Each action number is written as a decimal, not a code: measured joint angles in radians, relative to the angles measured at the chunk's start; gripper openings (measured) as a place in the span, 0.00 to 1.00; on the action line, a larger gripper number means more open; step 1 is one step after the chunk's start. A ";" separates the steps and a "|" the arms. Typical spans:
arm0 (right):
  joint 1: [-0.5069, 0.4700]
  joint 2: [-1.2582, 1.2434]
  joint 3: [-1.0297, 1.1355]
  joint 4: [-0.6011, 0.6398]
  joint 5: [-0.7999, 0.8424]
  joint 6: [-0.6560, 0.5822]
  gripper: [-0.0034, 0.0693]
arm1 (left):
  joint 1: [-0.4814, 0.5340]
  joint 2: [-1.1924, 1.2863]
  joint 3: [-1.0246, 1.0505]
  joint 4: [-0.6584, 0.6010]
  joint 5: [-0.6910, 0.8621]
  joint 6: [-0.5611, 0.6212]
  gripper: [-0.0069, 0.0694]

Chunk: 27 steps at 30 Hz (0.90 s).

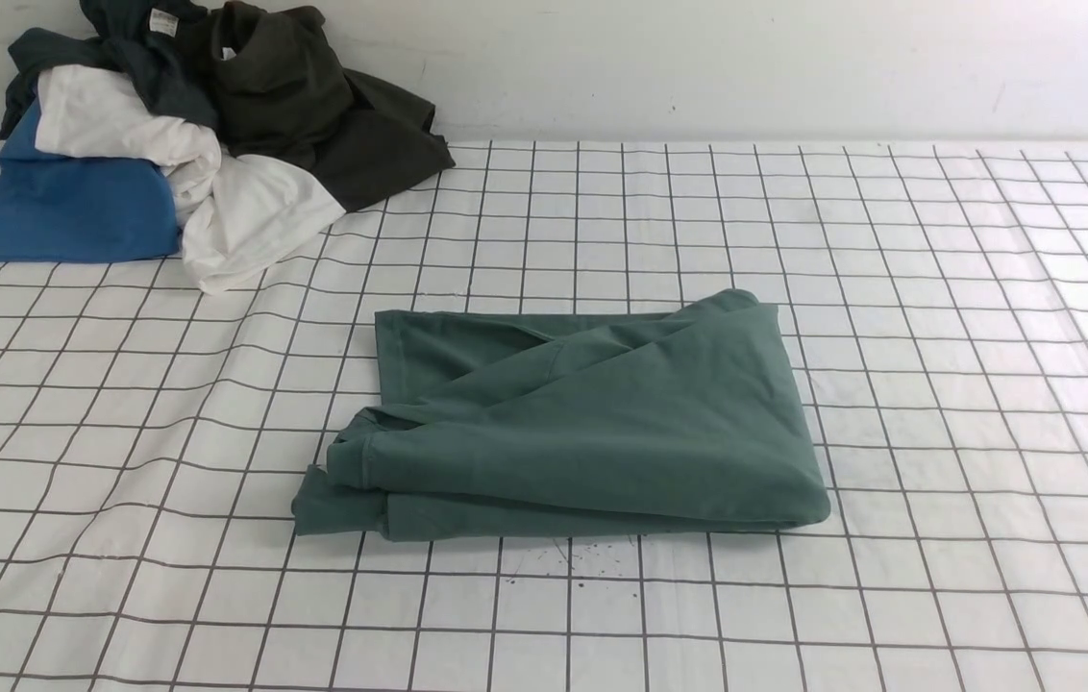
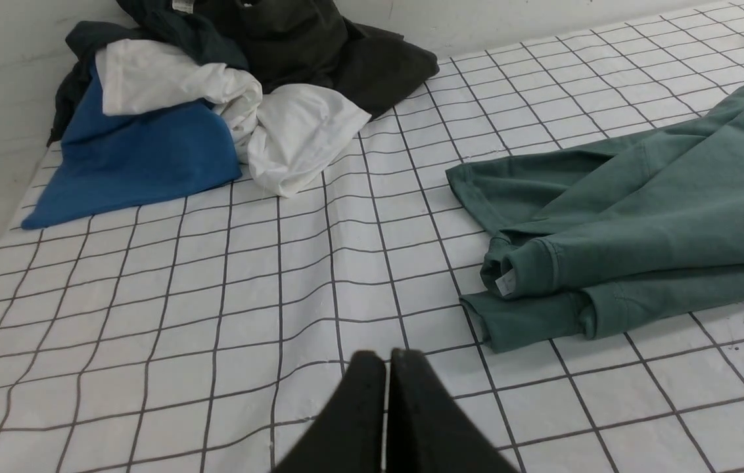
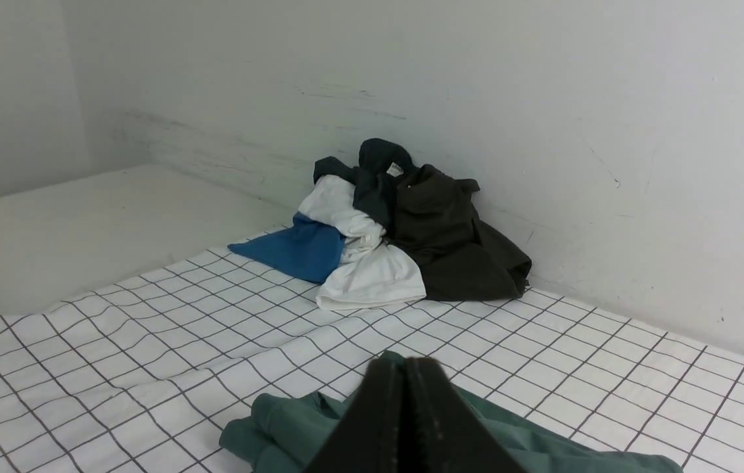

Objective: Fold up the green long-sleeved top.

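Observation:
The green long-sleeved top [image 1: 582, 423] lies folded into a thick rectangle in the middle of the checked table, cuffs and hem stacked at its left end. Neither gripper's jaws show in the front view. In the left wrist view my left gripper [image 2: 386, 355] hangs shut and empty over bare cloth, apart from the green top [image 2: 641, 217] and beside its cuffed end. In the right wrist view my right gripper [image 3: 405, 362] is shut with nothing between its fingers. The green top [image 3: 280, 427] lies below and beyond it, partly hidden by the fingers.
A heap of clothes sits in the back left corner against the wall: a bright blue garment [image 1: 63, 207], a white one [image 1: 246, 211] and a dark olive-black one [image 1: 313, 106]. The checked table cover [image 1: 938, 336] is wrinkled on the left.

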 joint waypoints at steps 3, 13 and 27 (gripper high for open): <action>0.000 0.000 0.000 0.000 0.007 0.000 0.03 | 0.000 0.000 0.000 0.000 0.000 0.000 0.08; -0.001 -0.018 0.016 -0.009 0.012 0.010 0.03 | 0.000 0.000 0.000 0.000 0.000 0.000 0.08; -0.577 -0.378 0.447 -0.069 -0.044 0.078 0.03 | 0.000 0.000 0.000 0.000 0.000 0.000 0.08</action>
